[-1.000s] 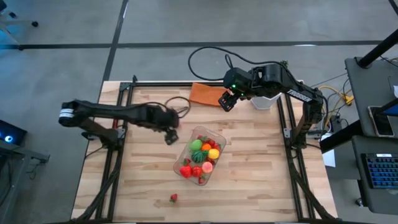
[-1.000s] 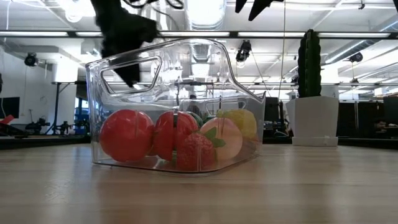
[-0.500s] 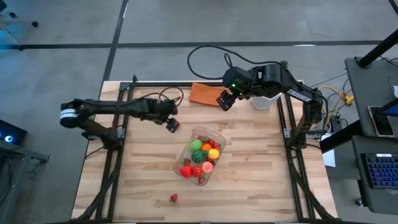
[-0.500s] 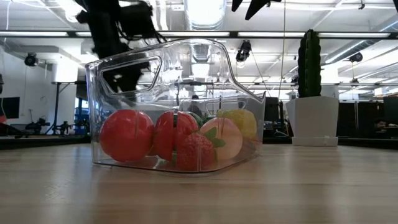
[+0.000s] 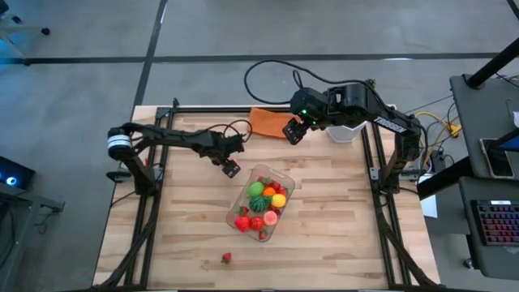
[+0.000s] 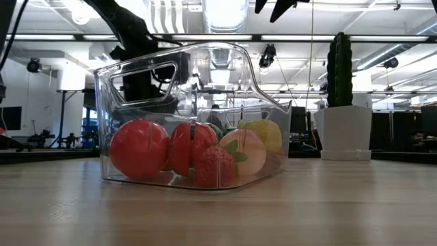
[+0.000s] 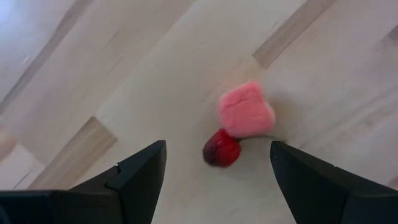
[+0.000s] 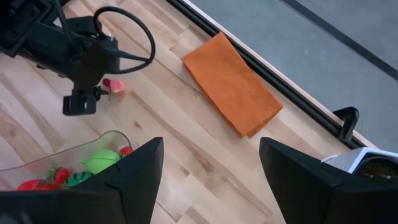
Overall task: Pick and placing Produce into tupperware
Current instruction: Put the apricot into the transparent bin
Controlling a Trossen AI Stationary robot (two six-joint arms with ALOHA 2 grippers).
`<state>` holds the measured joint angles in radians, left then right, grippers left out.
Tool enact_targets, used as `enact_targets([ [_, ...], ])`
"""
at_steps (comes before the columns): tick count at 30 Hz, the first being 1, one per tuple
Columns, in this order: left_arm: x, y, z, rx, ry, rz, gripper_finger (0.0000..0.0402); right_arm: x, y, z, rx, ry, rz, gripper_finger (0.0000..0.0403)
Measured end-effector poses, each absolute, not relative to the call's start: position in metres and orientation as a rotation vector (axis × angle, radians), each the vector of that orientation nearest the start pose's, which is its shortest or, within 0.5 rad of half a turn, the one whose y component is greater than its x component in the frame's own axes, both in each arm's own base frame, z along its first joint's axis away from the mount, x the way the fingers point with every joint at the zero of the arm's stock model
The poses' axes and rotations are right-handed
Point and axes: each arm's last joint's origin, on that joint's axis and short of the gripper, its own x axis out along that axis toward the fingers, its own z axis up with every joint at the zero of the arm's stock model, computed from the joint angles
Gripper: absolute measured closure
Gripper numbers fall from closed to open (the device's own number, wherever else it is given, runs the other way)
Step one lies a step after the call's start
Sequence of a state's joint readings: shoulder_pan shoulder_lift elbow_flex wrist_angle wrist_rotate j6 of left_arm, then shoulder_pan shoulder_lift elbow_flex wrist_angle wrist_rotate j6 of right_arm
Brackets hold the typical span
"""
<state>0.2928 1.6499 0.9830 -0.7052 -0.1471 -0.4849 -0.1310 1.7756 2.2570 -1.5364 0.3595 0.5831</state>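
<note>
Above the counter [image 5: 340, 243], my left pincer [image 5: 231, 168] hangs wide and empty over a small red piece of produce [image 7: 221, 149] just beside the tupperware [image 5: 261, 203], while my right pincer [image 5: 293, 132] waits wide near the orange cloth [image 5: 265, 122].

Clear tupperware [image 5: 261, 203] sits upright mid-table — filled with produce [image 5: 259, 208]; one red piece [image 5: 226, 258] lies apart.

Left end effector [image 5: 231, 168] has moved from the container's [image 5: 283, 180] left side toward its upper-left corner; the arm has drawn inward.
</note>
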Motion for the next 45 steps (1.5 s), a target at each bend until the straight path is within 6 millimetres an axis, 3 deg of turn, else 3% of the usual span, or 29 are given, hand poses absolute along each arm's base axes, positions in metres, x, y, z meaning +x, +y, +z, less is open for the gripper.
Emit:
enact_targets([
  [10, 0.288, 0.091, 0.172, -0.499, 1.155, 0.643, 0.013, 0.306, -0.051, 0.445, 0.395, 0.895, -0.736, 0.0145],
  [16, 0.291, 0.093, 0.16, -0.5, 1.191, 0.622, 0.0138, 0.306, -0.051, 0.445, 0.391, 0.892, -0.742, 0.0145],
  [21, 0.292, 0.093, 0.153, -0.5, 1.218, 0.609, 0.018, 0.306, -0.051, 0.445, 0.391, 0.893, -0.742, 0.0145],
  [38, 0.292, 0.093, 0.157, -0.483, 1.205, 0.591, 0.0318, 0.306, -0.051, 0.445, 0.391, 0.895, -0.742, 0.0145],
  [41, 0.291, 0.092, 0.167, -0.494, 1.213, 0.587, 0.0324, 0.306, -0.051, 0.445, 0.39, 0.895, -0.742, 0.0145],
  [45, 0.29, 0.083, 0.205, -0.523, 1.166, 0.571, 0.0327, 0.306, -0.051, 0.445, 0.389, 0.898, -0.742, 0.0145],
])
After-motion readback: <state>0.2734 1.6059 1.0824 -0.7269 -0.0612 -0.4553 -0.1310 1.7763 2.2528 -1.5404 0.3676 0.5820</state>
